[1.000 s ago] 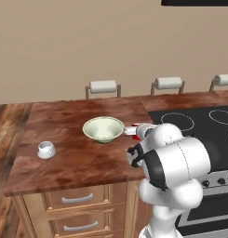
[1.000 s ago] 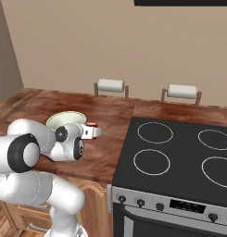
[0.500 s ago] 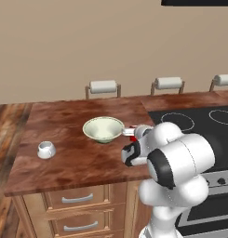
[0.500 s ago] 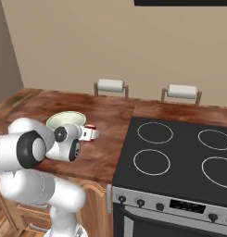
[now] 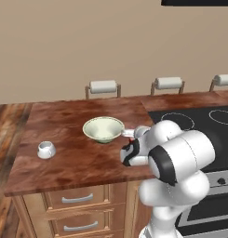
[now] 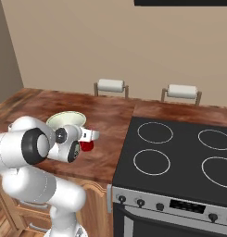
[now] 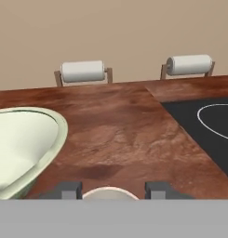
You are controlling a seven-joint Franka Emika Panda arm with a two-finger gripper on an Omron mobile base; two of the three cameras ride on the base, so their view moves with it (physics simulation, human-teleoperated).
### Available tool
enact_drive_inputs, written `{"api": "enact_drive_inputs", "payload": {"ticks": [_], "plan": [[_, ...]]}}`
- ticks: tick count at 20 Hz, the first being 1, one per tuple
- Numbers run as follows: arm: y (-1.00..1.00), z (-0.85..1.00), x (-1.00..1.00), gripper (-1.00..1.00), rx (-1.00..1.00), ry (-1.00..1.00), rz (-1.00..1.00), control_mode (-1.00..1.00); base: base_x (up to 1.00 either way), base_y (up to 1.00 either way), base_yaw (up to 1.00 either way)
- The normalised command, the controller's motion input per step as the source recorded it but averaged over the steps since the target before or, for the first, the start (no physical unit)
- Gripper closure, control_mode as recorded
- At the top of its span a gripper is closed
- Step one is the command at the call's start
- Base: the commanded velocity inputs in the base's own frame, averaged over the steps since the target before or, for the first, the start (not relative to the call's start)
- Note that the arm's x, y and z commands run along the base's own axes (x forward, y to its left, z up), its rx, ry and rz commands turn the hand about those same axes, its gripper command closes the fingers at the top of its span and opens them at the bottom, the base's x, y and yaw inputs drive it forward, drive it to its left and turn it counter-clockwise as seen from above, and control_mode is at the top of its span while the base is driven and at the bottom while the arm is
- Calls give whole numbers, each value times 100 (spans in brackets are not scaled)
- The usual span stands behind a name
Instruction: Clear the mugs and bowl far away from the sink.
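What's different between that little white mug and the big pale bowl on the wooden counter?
The white mug is small and rounded; the bowl is far wider and shallower. The mug is plain white, the bowl pale green-cream with a lighter rim. The mug stands alone near the counter's left end, away from the robot; the bowl sits mid-counter, close beside the arm's fingers. Both rest upright on the same reddish-brown wooden top.

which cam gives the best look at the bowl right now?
Left base view: the whole bowl sits unobstructed on the counter. The right base view has it partly behind the arm. The hand view cuts it off at the left edge, showing one side of its rim and inside.
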Motion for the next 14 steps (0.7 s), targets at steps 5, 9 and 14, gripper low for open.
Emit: {"api": "enact_drive_inputs", "payload": {"ticks": [5, 9, 14], "plan": [[0, 0, -7, -100, 0, 0, 0, -100, 0, 0, 0], [3, 30, -31, -100, 0, 0, 0, -100, 0, 0, 0], [3, 100, -69, -100, 1, 7, -1, -100, 0, 0, 0]]}}
